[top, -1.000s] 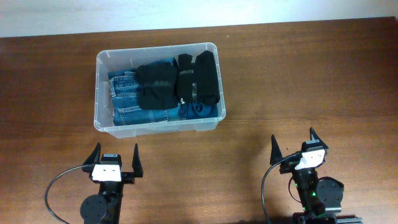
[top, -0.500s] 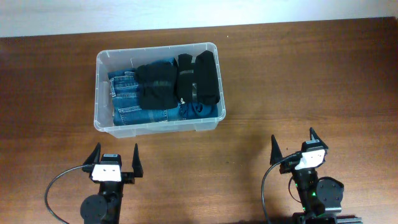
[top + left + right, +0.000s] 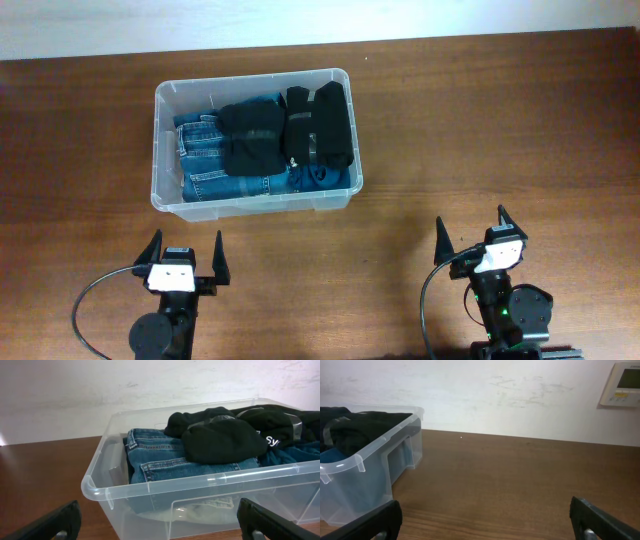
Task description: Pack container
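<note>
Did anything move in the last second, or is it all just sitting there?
Nothing visibly changed. The left gripper and right gripper are open and empty at the near side of the table, as before. The clear container, with the jeans and black clothes inside it, has not shifted.

Right end of the container (image 3: 150, 489) beyond the left wrist view's edge, floor under jeans (image 3: 165, 457) and black clothes (image 3: 220, 440).

The bin (image 3: 157, 150) is clear, colourless plastic. The jeans (image 3: 205, 172) are faded blue denim. The clothes (image 3: 262, 135) are black, one with small white lettering. The table (image 3: 500, 120) is dark reddish-brown woodgrain, and the wall (image 3: 495, 395) is off-white.
</note>
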### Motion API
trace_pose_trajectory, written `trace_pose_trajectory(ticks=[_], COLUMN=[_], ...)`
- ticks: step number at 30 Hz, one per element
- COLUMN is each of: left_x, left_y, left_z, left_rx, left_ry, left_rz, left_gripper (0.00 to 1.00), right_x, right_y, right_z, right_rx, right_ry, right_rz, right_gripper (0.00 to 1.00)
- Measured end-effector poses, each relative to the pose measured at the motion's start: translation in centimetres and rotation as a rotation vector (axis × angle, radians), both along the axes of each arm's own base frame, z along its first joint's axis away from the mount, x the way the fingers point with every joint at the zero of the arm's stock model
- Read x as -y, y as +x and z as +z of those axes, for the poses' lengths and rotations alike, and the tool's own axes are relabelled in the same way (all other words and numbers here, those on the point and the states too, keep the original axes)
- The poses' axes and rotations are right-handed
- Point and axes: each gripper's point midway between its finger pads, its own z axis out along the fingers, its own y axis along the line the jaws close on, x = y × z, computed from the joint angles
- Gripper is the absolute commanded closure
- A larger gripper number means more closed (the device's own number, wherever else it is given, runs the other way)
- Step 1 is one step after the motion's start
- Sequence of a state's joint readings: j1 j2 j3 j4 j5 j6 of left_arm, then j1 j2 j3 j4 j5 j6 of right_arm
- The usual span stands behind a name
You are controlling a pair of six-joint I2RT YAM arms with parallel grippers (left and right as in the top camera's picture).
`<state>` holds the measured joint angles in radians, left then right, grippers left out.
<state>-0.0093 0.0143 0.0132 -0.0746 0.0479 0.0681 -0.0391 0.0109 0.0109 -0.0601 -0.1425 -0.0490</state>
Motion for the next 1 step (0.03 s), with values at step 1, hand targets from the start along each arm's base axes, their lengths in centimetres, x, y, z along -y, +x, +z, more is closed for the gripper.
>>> trace_pose_trajectory(ticks=[1], left_x=[0.0], left_y=[0.0], left_z=[0.0], left_rx=[0.0], left_ry=[0.0], left_rz=[0.0], left_gripper=[0.01], right_x=[0.0], right_y=[0.0], right_z=[0.0], right_rx=[0.0], right_ry=[0.0], right_rz=[0.0], right_gripper=[0.01])
